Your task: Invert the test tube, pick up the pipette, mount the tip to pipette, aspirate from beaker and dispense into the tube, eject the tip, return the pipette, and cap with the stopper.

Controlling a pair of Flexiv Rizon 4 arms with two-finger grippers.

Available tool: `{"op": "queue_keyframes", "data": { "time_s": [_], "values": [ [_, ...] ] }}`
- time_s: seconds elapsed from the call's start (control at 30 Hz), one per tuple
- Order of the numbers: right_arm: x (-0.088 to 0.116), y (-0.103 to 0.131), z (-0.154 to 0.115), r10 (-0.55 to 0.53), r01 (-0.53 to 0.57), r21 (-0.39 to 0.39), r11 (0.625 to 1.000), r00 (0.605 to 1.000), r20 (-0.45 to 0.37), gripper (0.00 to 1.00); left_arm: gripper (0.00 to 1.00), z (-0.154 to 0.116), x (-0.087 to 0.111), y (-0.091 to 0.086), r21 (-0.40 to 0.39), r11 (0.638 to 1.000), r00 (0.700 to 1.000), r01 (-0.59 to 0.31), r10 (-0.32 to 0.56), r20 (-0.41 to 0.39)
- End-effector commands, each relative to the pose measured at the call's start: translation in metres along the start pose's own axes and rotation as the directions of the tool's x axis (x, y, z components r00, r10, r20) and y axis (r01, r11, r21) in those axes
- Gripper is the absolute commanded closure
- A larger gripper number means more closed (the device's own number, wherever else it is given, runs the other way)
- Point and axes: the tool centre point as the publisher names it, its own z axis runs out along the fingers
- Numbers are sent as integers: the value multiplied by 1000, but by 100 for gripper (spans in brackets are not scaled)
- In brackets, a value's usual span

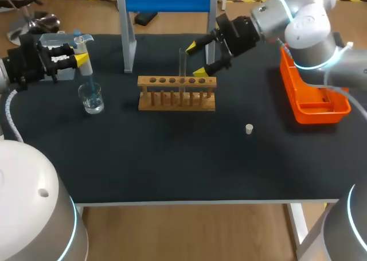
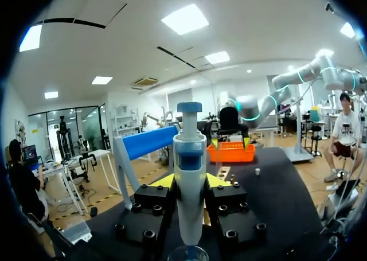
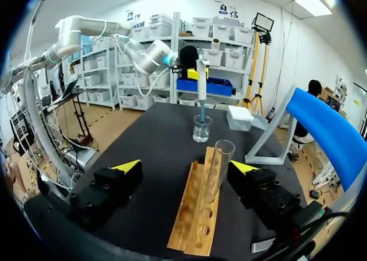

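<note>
Black table (image 1: pixel 172 163) fills most of the view from above. On the left side, the left gripper (image 1: pixel 81 59) has its fingers pressed on the pipette (image 2: pixel 189 175) from both sides and holds it straight up and down. The pipette's thin end points down into the small glass beaker (image 1: pixel 92 98), which looks to have clear water in it. I think it is held like that so it can suck up some water, so the job looks about half done. In the middle stands the wooden rack (image 1: pixel 176 99). The test tube (image 3: pixel 216 168) stands up in one of its holes with its open mouth on top, ready to be filled. The right gripper (image 1: pixel 199 58) is at the tube with its fingers spread wide, one on each side, and neither touches the glass. It may be there to steady the tube. The little white stopper (image 1: pixel 249 129) lies alone on the table, well apart from the rack, likely for the last step. An orange bin (image 1: pixel 312 108) sits near the right arm, maybe for the used tip. A tall stand with a blue top (image 1: pixel 166 0) is behind the rack. Going from beaker to tube, the pipette must miss the right gripper's fingers.
</note>
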Motion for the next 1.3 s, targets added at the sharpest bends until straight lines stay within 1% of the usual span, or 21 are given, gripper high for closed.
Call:
{"op": "queue_keyframes", "data": {
  "time_s": [0.03,0.2,0.4,0.6,0.73,0.87,1.1,1.3],
  "values": [
    [-7,-2,10,-2,2,25,1000,1000,-18,0,100,0,0,0,-1,1000,1000,0,0,0],
    [-10,-6,18,-1,1,37,999,1000,-15,0,100,0,0,0,-1,1000,1000,0,0,0],
    [-11,-7,21,1,0,44,999,1000,-7,0,100,0,0,0,-1,1000,1000,0,0,0],
    [-10,-8,12,5,-6,40,999,1000,23,0,100,0,0,0,-1,1000,1000,0,0,0],
    [-14,-7,3,2,-4,33,999,998,59,0,100,0,0,0,-1,1000,1000,0,0,0],
    [-17,-7,-5,1,-4,33,999,997,77,0,100,0,0,0,-1,1000,1000,0,0,0],
    [-23,-7,-7,-7,5,34,999,997,81,0,100,0,0,0,-1,1000,1000,0,0,0],
    [-26,-8,5,-32,28,58,998,998,55,0,100,0,0,0,-1,1000,1000,0,0,0]
  ]
}}
